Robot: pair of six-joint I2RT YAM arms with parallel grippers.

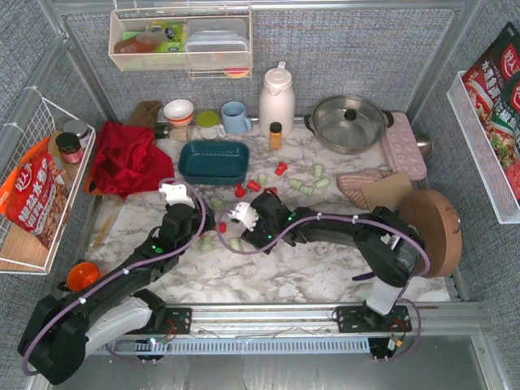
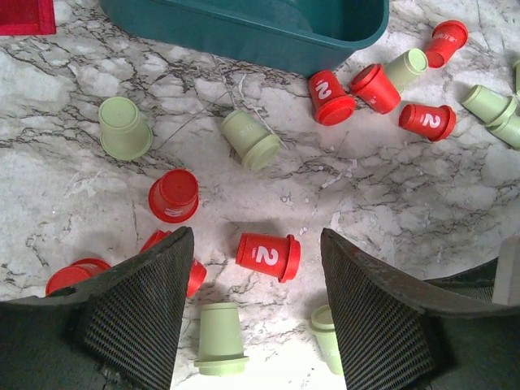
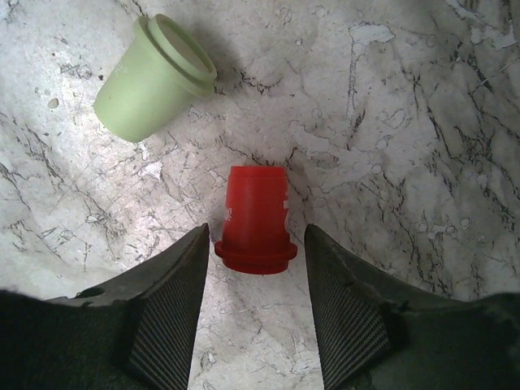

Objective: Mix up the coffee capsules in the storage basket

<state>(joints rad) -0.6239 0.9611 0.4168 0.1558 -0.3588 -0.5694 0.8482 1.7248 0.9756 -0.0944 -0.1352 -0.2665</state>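
Partly open left gripper (image 2: 256, 244); right gripper (image 3: 256, 236) seemingly open.

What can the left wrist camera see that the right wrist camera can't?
Only the left wrist view: the dark teal plastic storage basket, the left gripper, and many scattered red and mint-green cup-shaped coffee capsules. Only the right wrist view: the right gripper open around one lying red capsule, one mint-green capsule nearby. Both: white marble table, black mesh fingers.

Left arm (image 1: 166, 236) black with a pale grey shell near the base, right arm (image 1: 349, 231) the same. Purple cable (image 1: 122, 277) tied along each. Small green lights (image 1: 154, 248) at joints. White block (image 1: 173, 193) on my wrists. Fingers (image 2: 138, 317) black, mesh-textured faces.
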